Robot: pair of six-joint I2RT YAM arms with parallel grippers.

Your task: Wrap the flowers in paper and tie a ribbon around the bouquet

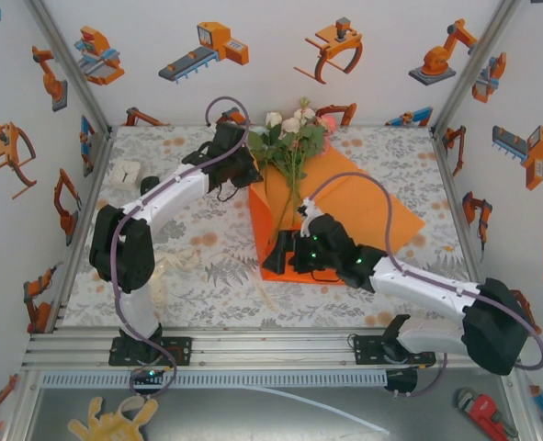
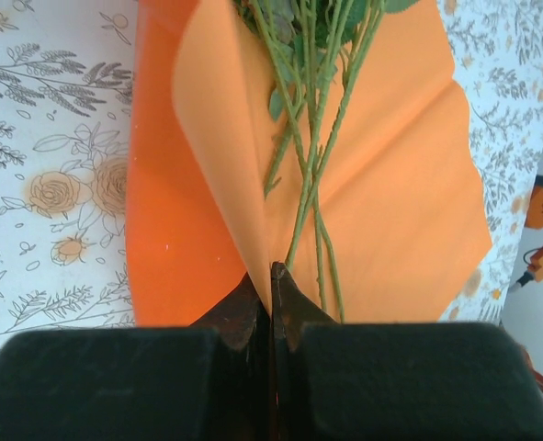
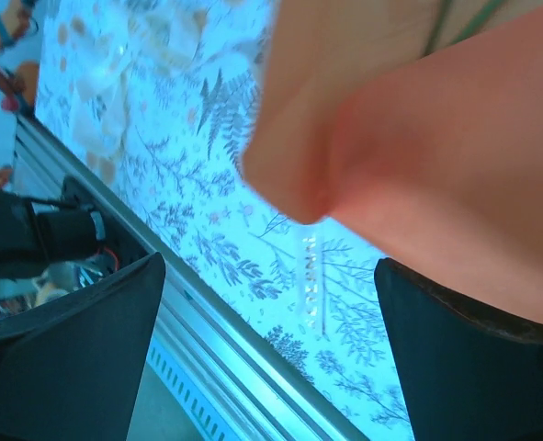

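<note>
A large bright orange rectangular sheet of thin paper (image 1: 363, 207) is spread on the table (image 1: 216, 294), which is covered with a grey-and-orange floral cloth. A small bunch of pink and white flowers with green leaves and long thin green stems (image 1: 294, 138) is laid along the sheet, with the blooms past its far corner and the stems running toward the near edge. The left side of the paper (image 2: 207, 138) is lifted into an upright fold beside the stems (image 2: 317, 184). That fold is grasped at its edge by the clenched fingers of the left gripper (image 2: 271, 273), seen from above at the sheet's far left side (image 1: 249, 176). The right gripper (image 1: 282, 254) is placed at the near left corner of the paper. Its fingers (image 3: 87, 358) are spread wide and released (image 3: 269, 271), with a blurred curl of orange paper (image 3: 418, 165) hanging just above them. A cream-white translucent ribbon (image 1: 177, 265) is seen on the table left of the sheet, near the left arm
</note>
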